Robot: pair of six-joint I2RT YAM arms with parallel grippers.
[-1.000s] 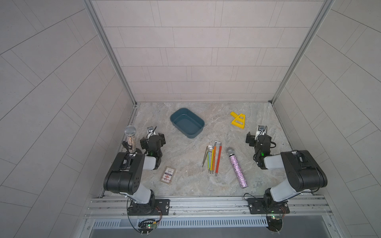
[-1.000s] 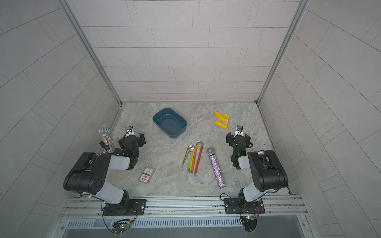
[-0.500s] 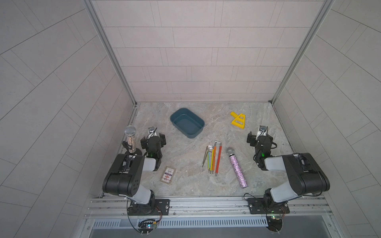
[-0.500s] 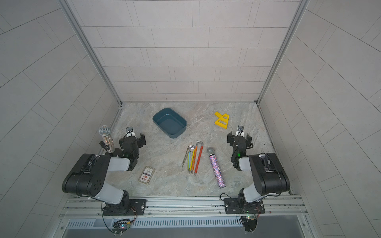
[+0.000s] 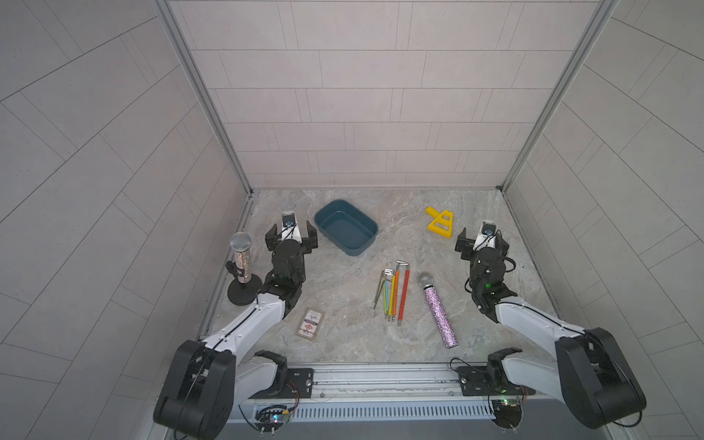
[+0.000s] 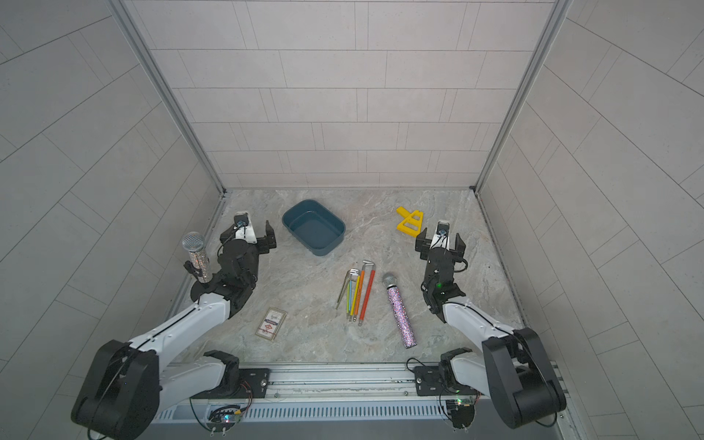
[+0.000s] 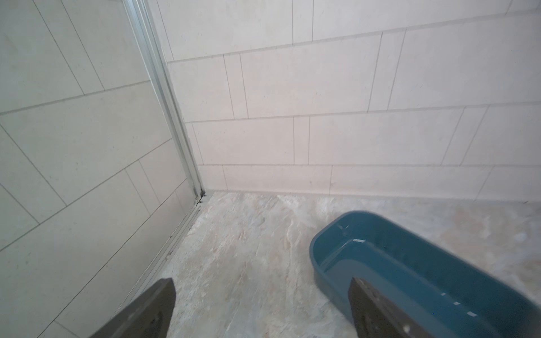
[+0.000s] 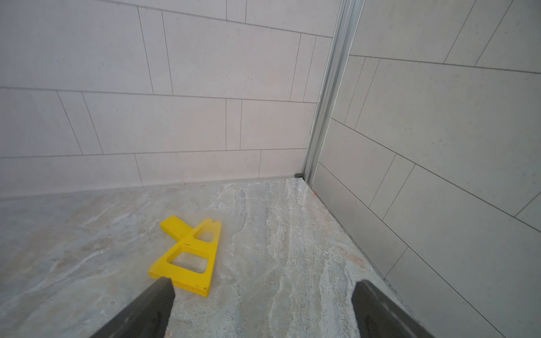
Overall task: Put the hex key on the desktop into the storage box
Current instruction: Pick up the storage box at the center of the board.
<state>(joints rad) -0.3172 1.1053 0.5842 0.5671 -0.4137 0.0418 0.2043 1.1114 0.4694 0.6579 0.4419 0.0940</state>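
The hex keys, slim L-shaped rods in red, orange, yellow, green and bare grey metal, lie side by side on the marbled worktop, apart from the box, a smooth teal plastic tub with rounded corners. A glittery mic lies just beside them. The left fingers, spread wide and released, stand just beside the box. The right fingers, equally released, are near a flat yellow cut-out block.

Storage box cut off in left wrist view; print on card — illegible.
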